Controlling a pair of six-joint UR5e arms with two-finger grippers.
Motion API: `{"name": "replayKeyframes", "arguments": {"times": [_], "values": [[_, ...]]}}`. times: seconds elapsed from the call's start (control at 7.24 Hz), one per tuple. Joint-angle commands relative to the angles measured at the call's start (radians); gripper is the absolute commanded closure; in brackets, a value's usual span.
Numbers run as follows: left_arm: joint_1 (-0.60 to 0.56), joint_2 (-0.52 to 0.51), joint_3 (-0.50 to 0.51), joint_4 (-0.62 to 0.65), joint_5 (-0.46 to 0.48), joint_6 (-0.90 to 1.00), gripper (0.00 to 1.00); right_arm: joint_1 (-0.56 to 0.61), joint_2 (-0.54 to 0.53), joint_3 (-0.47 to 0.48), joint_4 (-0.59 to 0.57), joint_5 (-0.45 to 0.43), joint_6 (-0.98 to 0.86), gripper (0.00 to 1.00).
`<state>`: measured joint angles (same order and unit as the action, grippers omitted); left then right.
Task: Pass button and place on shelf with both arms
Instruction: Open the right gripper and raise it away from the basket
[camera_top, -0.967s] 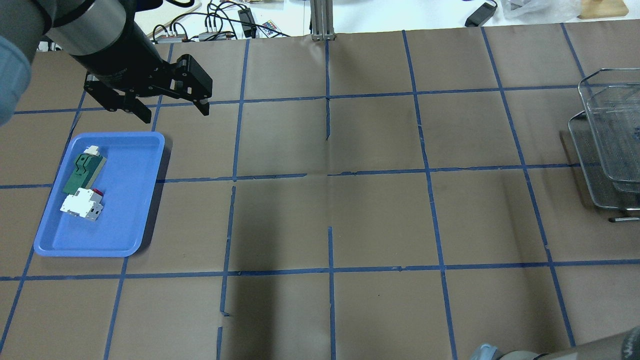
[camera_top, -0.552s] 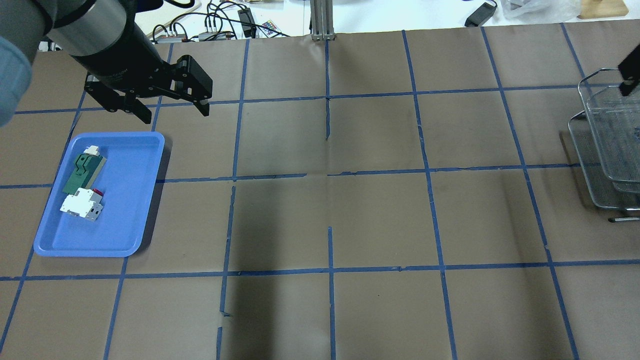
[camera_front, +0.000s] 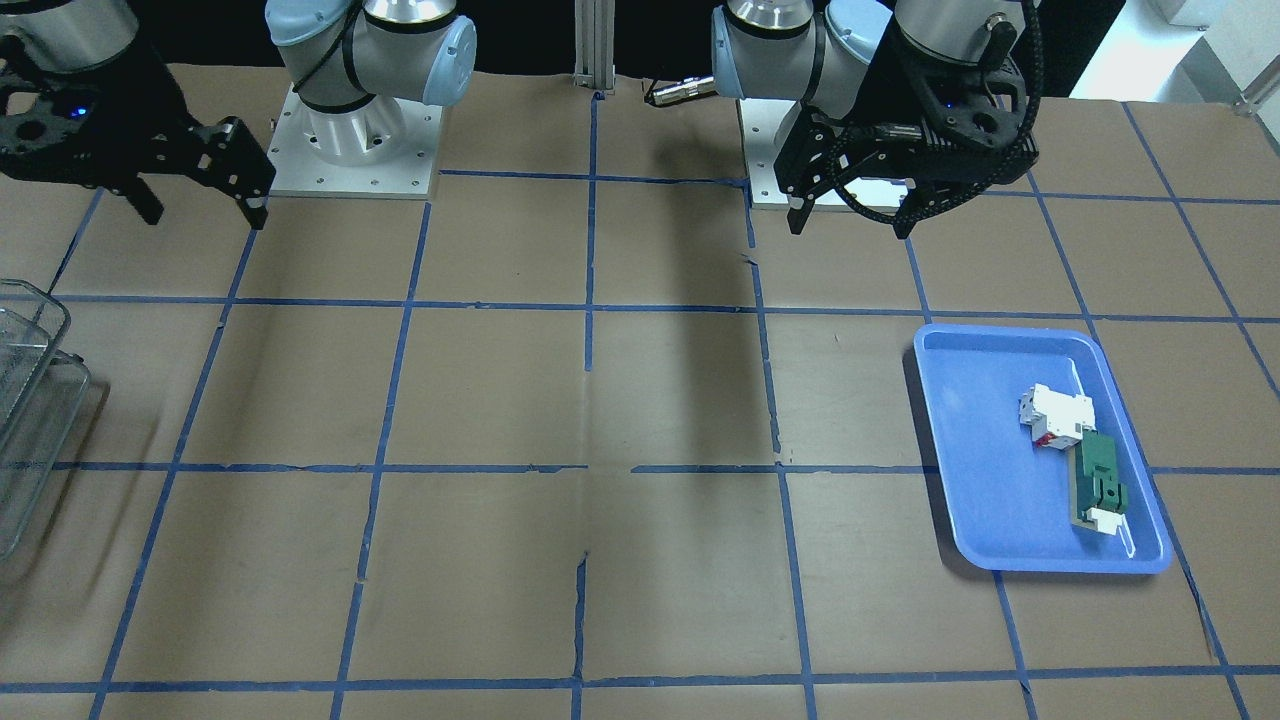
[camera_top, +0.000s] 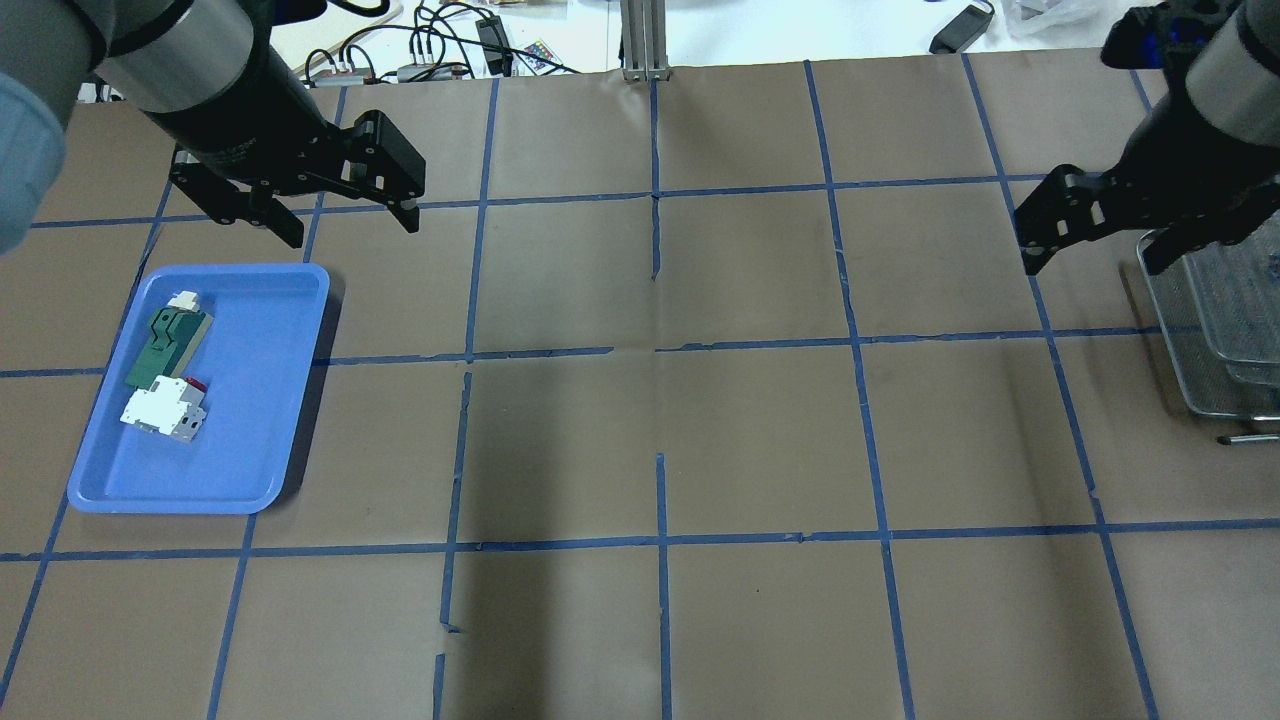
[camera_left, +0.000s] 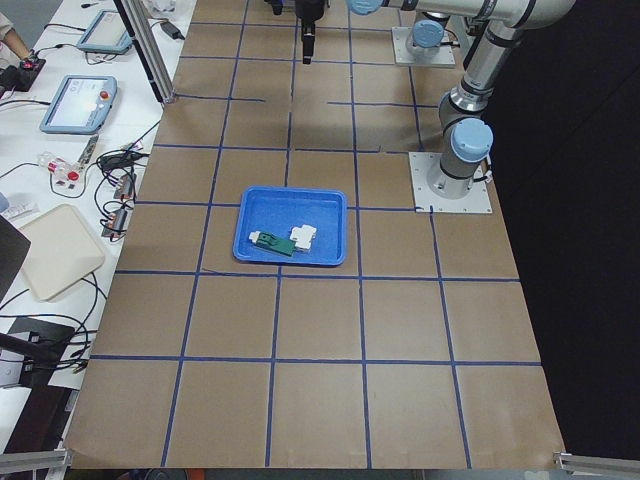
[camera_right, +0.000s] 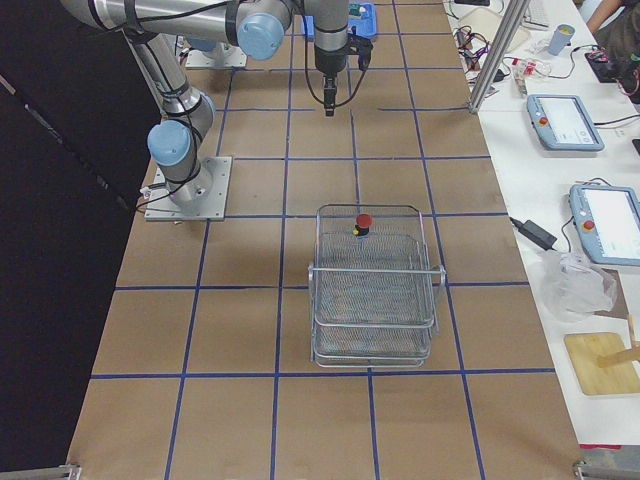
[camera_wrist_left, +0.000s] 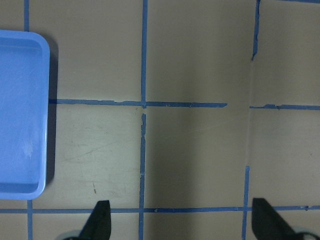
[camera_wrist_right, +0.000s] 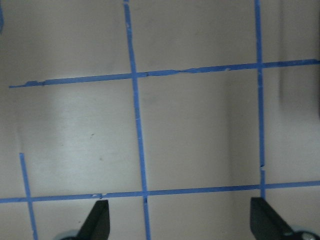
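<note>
Exterior right view: button (camera_right: 363, 222) is already on the shelf (camera_right: 378, 271), top tier, at the tier's upper end in frame, just inside the rim. It stands upright, red cap up, so the long axis is vertical. Nothing is touching it.

Overhead: right end effector (camera_top: 1090, 258) at right-centre of frame, fingers spread wide, empty, hanging over the tabletop (camera_top: 760, 430) just left of the shelf's edge. Left end effector (camera_top: 352, 232) at upper left, also wide and empty, just above-right of the blue tray (camera_top: 250, 450). Both wrist views agree: fingertips at the bottom corners, only bare paper and tape lines between them.

Tray holds the white block switch (camera_top: 160, 408) and green part (camera_top: 165, 338), lying against each other. Not task items.

Key relation: button lies to frame-right of the right end effector, in the shelf. I can't pick it out in the overhead shot; mesh and arm crowd that corner. Right arm is clearly the nearer one. Left is well apart, across the whole tabletop.

Read: handover and placement look done, both arms free. Next move is probably just a retreat. If a re-grasp were needed, it'd be the right arm, coming from above along the vertical axis, minding the wire rim.
</note>
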<state>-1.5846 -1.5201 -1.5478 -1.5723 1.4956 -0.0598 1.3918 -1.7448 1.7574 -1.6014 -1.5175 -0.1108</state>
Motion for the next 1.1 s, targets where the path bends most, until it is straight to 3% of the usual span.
{"name": "replayKeyframes", "arguments": {"times": [0.0, 0.28, 0.55, 0.97], "values": [[0.000, 0.000, -0.002, 0.000, 0.000, 0.000, 0.00, 0.122, 0.016, 0.002, -0.006, 0.022, 0.109, 0.00], [0.000, -0.002, 0.009, 0.000, 0.008, 0.005, 0.00, 0.154, 0.088, -0.094, 0.021, -0.018, 0.145, 0.00], [0.003, -0.005, 0.018, -0.005, 0.012, 0.131, 0.00, 0.154, 0.172, -0.226, 0.130, -0.022, 0.151, 0.00], [0.002, 0.000, 0.018, -0.024, 0.018, 0.143, 0.00, 0.151, 0.172, -0.211, 0.127, -0.075, 0.149, 0.00]]}}
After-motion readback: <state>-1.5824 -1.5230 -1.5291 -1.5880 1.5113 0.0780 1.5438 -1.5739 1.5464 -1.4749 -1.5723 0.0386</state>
